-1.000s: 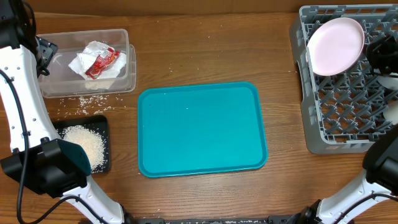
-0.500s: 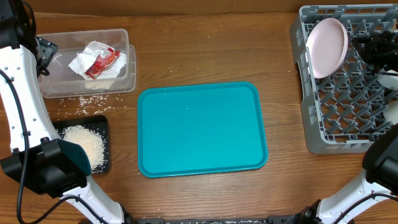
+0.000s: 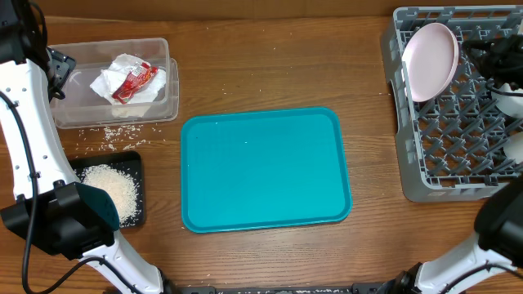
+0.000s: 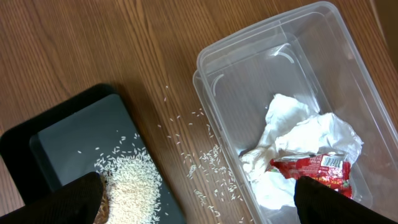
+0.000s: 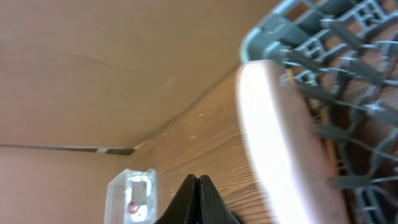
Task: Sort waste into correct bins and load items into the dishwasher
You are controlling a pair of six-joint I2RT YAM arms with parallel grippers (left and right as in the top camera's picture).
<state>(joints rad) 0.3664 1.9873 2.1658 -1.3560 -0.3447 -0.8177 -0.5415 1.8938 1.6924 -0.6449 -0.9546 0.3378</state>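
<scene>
Brown wooden surface (image 3: 270, 65), plain tan wall behind it in the right wrist view. Teal tray (image 3: 265, 167) in the middle, nothing on it.

Far left: clear tub (image 3: 155, 42) holding crumpled napkins (image 3: 112, 83) with the red wrapper (image 3: 131, 82) on top. Just in front of it, the black tray (image 3: 132, 162) carries a rice pile (image 3: 114, 192). Loose grains (image 3: 110, 135) lie scattered on the wood between tub and tray.

Far right: grey rack (image 3: 458, 155). The plate (image 3: 431, 61) stands on edge in its back left corner, leaning among the pegs.

Right hand (image 5: 198, 193) over the back of the rack, just beside the plate. Its fingers are pressed together with only a seam between them and nothing held. Whether it touches the plate cannot be told.

Left hand (image 4: 198, 193) hangs above the tub and black tray, fingers spread wide, empty.

Handling, as a judgement:
- The plate looks stiff, smooth and breakable, and likely slick. Best taken by the rim, pinched across its thickness. It seems propped by the pegs, so a nudge could tip it.
- The napkins and wrapper are light and soft and will crush in a pinch. Any raised fold will do.
- The stray grains are tiny and loose, poor for a two-finger pinch. Sweeping them toward the black tray looks more workable.
</scene>
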